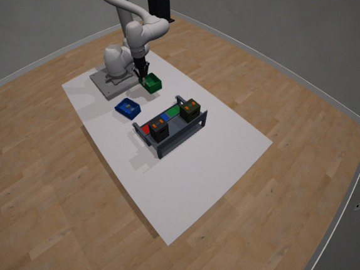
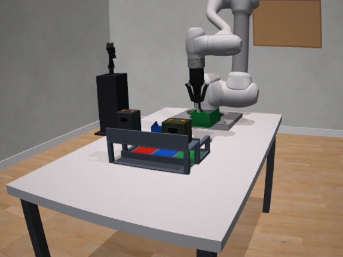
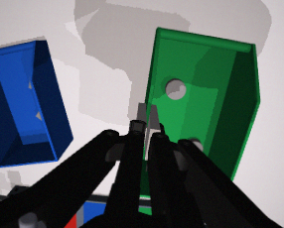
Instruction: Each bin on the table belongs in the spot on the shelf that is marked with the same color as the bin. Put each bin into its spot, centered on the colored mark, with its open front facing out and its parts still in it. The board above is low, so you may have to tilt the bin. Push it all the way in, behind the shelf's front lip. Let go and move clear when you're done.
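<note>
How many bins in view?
2. The green bin is on the table by the arm's base, in the tool's grasp. The blue bin is on the table between base and shelf. No red bin visible; one could be hidden.

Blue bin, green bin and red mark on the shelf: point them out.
Blue bin (image 1: 123,107) (image 2: 156,128) (image 3: 16,94): top, exterior and wrist views, on its blue wall or floor.
Green bin (image 1: 152,88) (image 2: 201,119) (image 3: 199,106): all three, wall or floor.
Red mark (image 1: 146,129) (image 2: 144,150): top and exterior, its surface.

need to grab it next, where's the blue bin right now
In the top view, the blue bin sits left of centre on the table, between the robot's base plate and the shelf.
</note>
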You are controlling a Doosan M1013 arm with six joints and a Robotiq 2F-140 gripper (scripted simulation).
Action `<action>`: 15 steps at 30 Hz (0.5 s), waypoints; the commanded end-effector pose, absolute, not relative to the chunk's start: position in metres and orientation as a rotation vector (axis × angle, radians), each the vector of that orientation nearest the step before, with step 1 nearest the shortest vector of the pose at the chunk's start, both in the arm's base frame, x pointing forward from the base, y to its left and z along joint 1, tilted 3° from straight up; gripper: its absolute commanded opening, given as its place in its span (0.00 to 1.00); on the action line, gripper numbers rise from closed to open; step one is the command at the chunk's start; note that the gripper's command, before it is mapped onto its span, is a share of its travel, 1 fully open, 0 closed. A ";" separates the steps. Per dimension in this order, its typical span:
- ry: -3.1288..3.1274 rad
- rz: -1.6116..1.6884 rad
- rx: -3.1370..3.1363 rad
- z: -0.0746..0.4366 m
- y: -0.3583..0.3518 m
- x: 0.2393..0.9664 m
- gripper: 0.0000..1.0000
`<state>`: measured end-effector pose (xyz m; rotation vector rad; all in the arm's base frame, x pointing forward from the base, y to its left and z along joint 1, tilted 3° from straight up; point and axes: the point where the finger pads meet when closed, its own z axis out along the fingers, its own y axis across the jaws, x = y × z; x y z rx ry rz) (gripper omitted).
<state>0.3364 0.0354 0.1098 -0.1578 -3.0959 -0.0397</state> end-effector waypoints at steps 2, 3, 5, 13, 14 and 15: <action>-3.096 -0.040 -0.158 0.111 0.035 0.336 0.10; -3.096 -0.040 -0.158 0.111 0.035 0.336 0.10; -3.096 -0.040 -0.158 0.112 0.035 0.337 0.10; -3.096 -0.040 -0.158 0.115 0.035 0.337 0.10; -3.096 -0.040 -0.158 0.115 0.035 0.337 0.10; -3.096 -0.040 -0.158 0.115 0.035 0.337 0.10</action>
